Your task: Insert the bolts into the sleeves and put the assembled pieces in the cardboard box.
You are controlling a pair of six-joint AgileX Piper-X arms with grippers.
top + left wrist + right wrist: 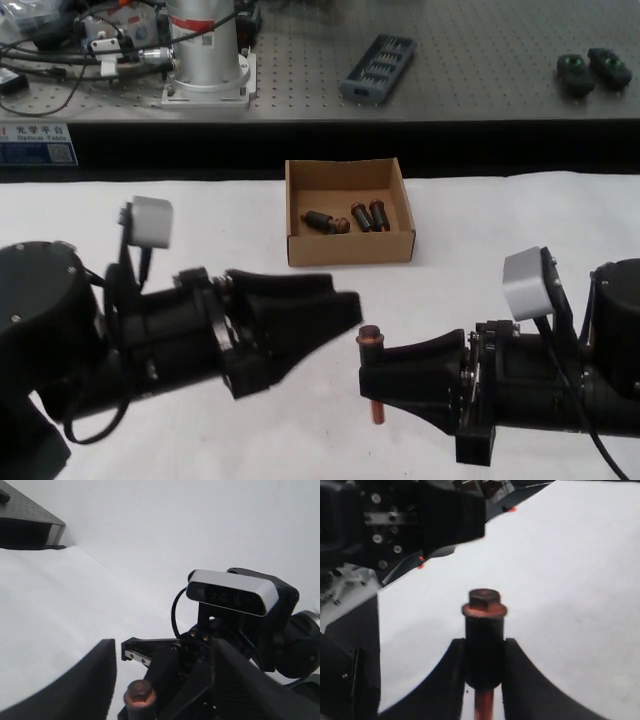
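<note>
My right gripper (pixel 484 660) is shut on a black sleeve (pixel 484 645) with a copper bolt (pixel 484 602) through it. The piece is held upright above the white cloth, hex head up, and its shank (pixel 379 410) sticks out below the fingers. My left gripper (pixel 348 303) is open, with its tips just left of the bolt head (pixel 141 692) and apart from it. The cardboard box (pixel 300 195) stands behind them at mid-table. Three assembled pieces (pixel 350 218) lie inside it.
A white cloth (pixel 480 215) covers the bench. Behind it, on a perforated metal table, are a metal post (pixel 205 50), a dark slotted rack (pixel 378 65) and two black parts (pixel 595 70). Cables lie at the far left (pixel 50 40).
</note>
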